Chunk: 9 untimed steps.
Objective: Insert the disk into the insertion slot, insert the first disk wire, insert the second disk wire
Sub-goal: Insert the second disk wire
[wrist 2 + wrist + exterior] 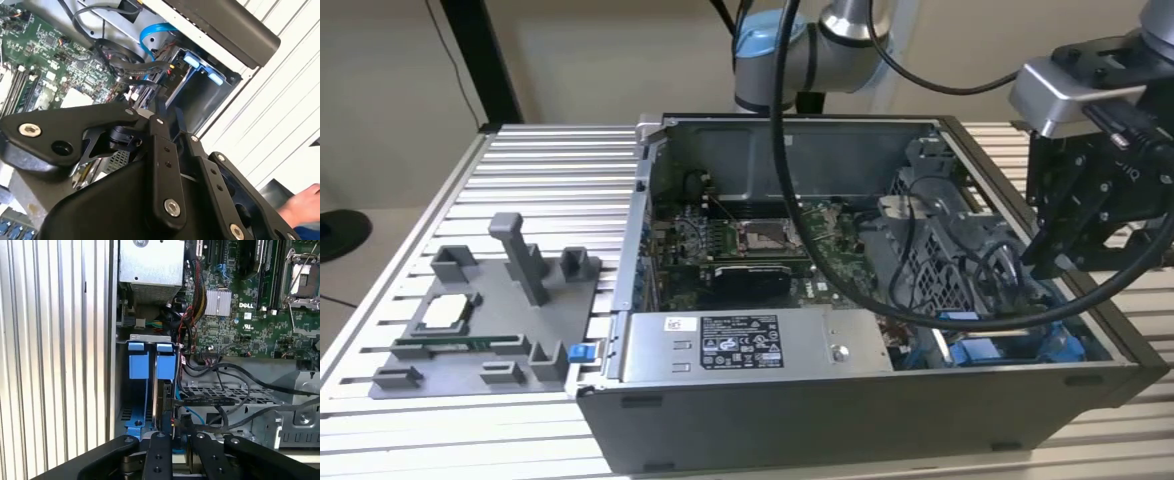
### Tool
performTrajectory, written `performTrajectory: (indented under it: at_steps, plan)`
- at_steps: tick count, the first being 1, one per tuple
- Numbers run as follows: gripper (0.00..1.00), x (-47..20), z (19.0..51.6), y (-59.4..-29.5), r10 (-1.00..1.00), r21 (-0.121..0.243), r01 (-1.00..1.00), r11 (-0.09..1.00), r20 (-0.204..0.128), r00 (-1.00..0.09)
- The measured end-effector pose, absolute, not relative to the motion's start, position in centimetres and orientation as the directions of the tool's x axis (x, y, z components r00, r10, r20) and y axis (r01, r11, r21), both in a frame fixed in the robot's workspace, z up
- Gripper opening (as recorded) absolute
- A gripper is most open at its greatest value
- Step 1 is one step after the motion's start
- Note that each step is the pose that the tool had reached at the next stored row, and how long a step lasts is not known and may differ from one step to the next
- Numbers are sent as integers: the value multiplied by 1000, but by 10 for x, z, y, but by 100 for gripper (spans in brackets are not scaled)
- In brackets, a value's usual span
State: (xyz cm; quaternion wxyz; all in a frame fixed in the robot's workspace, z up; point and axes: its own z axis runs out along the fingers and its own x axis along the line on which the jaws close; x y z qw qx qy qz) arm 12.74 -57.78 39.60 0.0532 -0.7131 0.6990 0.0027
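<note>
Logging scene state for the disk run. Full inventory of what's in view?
computer case: 1, dark grey, open, on the slatted table
table: 1, silver, slatted
motherboard: 1, green, inside the case
CPU socket: 1, silver, mid-board
power-supply box: 1, grey, labelled, front edge of the case
insertion slot: 1, grey sheet metal, case corner
blue carrier tabs: 2, blue, side by side in the slot
cables: several, black and blue, beside the slot
parts fixture: 1, grey, exterior view's left
person's hand: 1, at the table edge
gripper: 1, black, above the slot
</note>
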Motion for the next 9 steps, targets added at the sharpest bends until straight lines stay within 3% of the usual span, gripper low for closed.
performTrajectory:
  at_steps: [9]
  plan:
    - [100, 127, 396, -578, -997, -72, -997, -17, -78, 23]
